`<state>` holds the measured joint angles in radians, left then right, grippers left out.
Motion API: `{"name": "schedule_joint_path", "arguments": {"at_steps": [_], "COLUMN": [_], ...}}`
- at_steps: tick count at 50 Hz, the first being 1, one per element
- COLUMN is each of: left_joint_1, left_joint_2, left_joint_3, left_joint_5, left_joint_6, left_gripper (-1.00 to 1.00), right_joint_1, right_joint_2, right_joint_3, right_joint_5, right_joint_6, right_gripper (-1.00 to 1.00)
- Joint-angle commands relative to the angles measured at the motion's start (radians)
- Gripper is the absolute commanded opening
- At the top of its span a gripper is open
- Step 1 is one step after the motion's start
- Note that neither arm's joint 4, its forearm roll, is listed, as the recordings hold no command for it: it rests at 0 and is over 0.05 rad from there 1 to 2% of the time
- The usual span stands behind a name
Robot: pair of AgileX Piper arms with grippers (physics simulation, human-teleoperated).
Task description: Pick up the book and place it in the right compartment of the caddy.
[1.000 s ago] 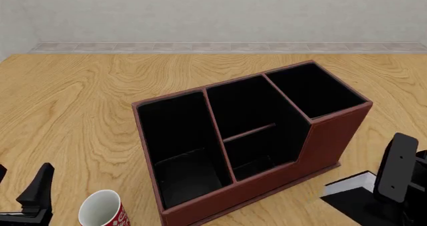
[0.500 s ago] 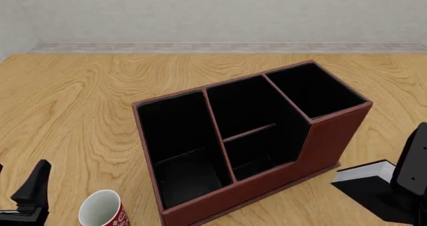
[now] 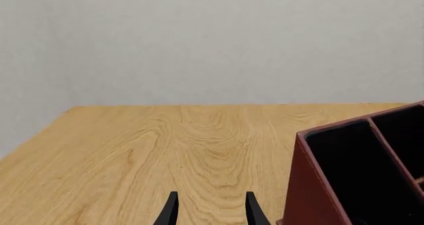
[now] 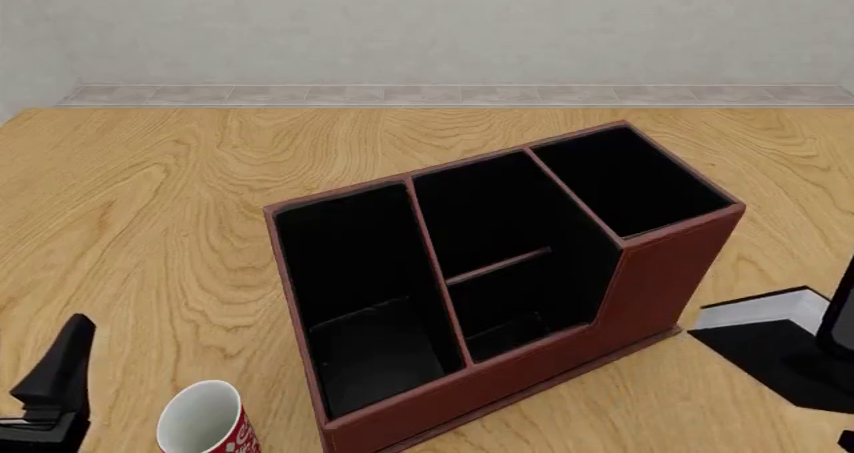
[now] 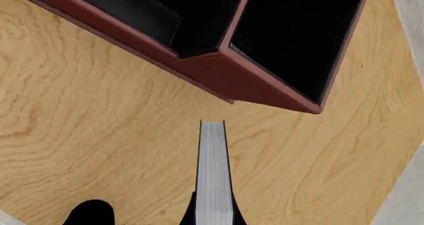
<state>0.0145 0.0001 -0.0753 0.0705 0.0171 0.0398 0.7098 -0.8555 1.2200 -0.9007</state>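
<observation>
**Book held edge-on beside the caddy**

The counter (image 4: 160,183) carries the caddy (image 4: 641,283), angled, with its right compartment (image 4: 627,178) at the far right end. Just right of the caddy's front corner, off the wood, hangs the book (image 5: 213,170), page edges facing the wrist camera, pinched at its near end by the right tool (image 5: 213,216). The left tool (image 3: 210,212) sits low at the near left, fingers spread, holding nothing. A cup (image 4: 203,420) stands beside it.

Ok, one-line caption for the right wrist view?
Right gripper holds the book edge-on above the table, short of the caddy's right compartment.
</observation>
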Motion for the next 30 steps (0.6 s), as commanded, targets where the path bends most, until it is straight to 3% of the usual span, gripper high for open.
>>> {"name": "schedule_joint_path", "arguments": {"at_steps": [1, 10, 30], "left_joint_1": [-0.003, -0.005, -0.002], "left_joint_2": [0.0, 0.0, 0.0], "left_joint_3": [-0.011, -0.013, -0.016], "left_joint_5": [0.004, 0.004, 0.008], "left_joint_6": [0.001, -0.001, 0.0], "left_gripper": [1.0, 1.0, 1.0], "right_joint_1": [-0.062, -0.096, -0.153], "right_joint_2": [-0.006, -0.007, 0.018], "right_joint_3": [-0.05, -0.089, -0.209], "right_joint_5": [0.0, 0.0, 0.0], "right_joint_6": [-0.039, -0.054, -0.152], "right_gripper": [-1.0, -1.0, -1.0]}}
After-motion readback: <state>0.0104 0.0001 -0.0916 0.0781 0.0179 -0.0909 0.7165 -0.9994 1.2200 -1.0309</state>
